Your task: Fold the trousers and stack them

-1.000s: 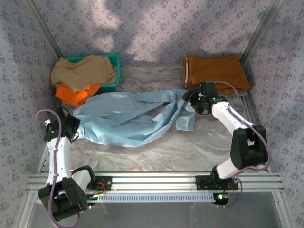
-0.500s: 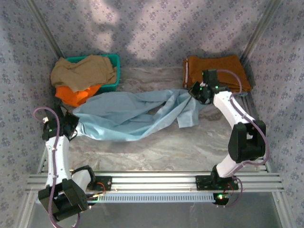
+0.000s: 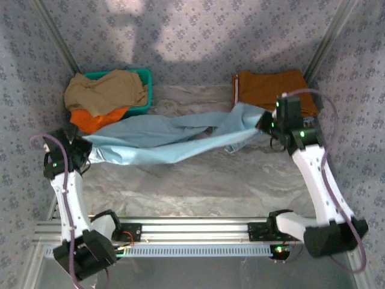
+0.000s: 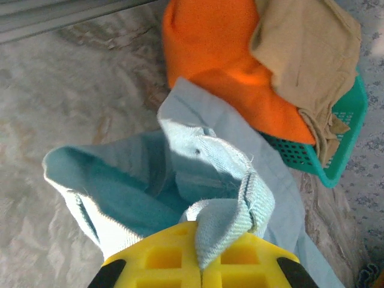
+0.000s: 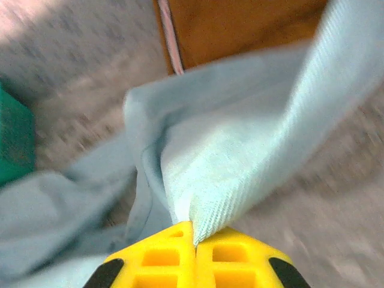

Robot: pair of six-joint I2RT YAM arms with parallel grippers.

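Looking at the trousers (image 3: 157,143), we see left gripper (image 4: 200,249) & right gripper (image 5: 193,237) each clamped tight on fabric; pads cut off at frame btm, right wrist bkgd blurry.

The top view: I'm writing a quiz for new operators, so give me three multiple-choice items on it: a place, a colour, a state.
1. Where is the green basket? A far left; B far right; C near edge.
2. What colour is the folded garment at far right? A pale blue; B rust-orange; C green.
3. How are the pale blue trousers held? A lying loose; B by one gripper; C by both grippers.
Answers: A, it stands far left; B, it is rust-orange; C, the left gripper and right gripper each pinch an end.
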